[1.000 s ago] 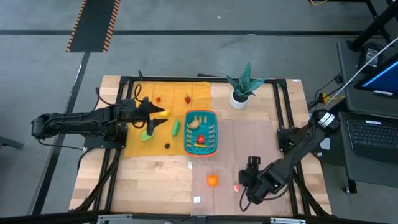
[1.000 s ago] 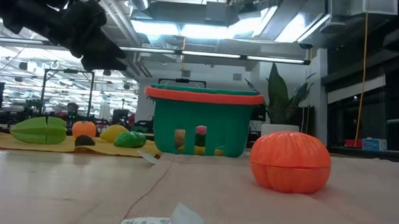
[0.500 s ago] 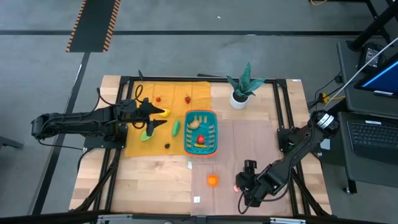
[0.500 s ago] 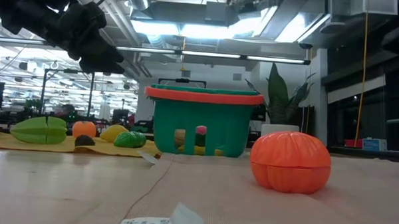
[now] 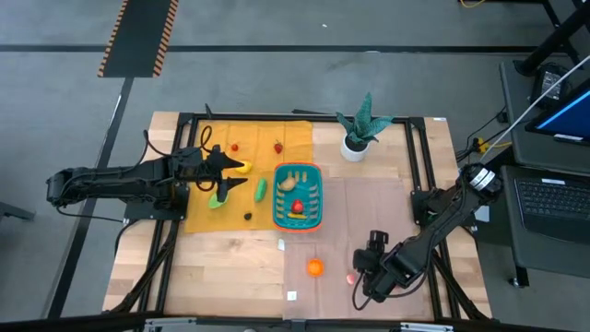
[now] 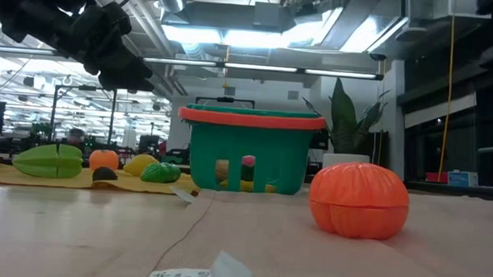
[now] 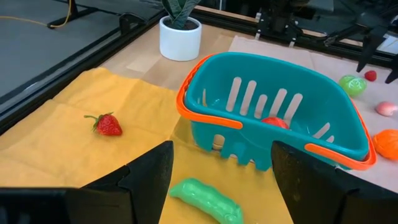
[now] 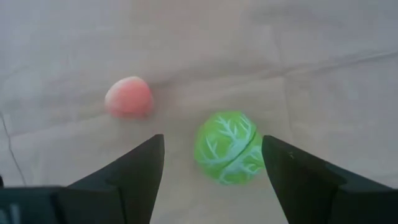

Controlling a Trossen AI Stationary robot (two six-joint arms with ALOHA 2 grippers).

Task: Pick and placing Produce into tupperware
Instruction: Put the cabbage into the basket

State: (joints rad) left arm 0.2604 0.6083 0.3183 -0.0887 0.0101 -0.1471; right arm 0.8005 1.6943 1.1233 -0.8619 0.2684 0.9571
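Upright teal basket holds some produce; an orange pumpkin lies nearby.

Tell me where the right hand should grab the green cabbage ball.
Grip the cabbage ball across its middle, coming straight down. It is round, so no side is better than another. It sits on the table between the open fingers of the right hand. The pink piece beside it lies apart from it, so it probably won't get in the way of closing.

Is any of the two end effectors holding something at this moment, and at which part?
Nothing is held. The right end effector is open above the green cabbage, not touching it; the left end effector is open and empty.
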